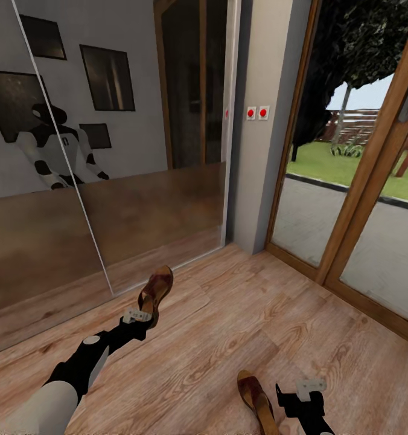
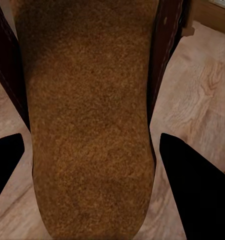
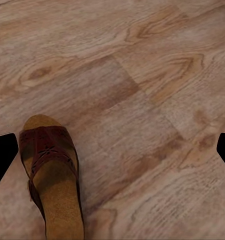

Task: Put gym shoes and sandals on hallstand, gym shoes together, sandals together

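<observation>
The left claw (image 1: 145, 319) straddles one sandal (image 1: 156, 292), fingers apart, though whether it grips yet is unclear; the right claw (image 1: 300, 396), also apart, hovers beside the other sandal (image 1: 256, 399).

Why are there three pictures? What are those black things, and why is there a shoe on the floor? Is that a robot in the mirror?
Yes, the mirror shows the robot itself: white and black, with two arms. Each picture comes from a different camera on it.

The big picture is from its head, looking down at the wooden floor. Two brown sandals lie there. The left pincer is right at the far sandal. The right pincer sits beside the near sandal, not touching it.

The other two pictures come from cameras near each pincer. The black shapes at the edges are the pincer's fingers. On the left arm, the sandal's tan footbed lies between the fingers. I cannot tell whether they grip it yet. On the right arm, the fingers are wide open above the floor, with the other sandal off to one side.
</observation>
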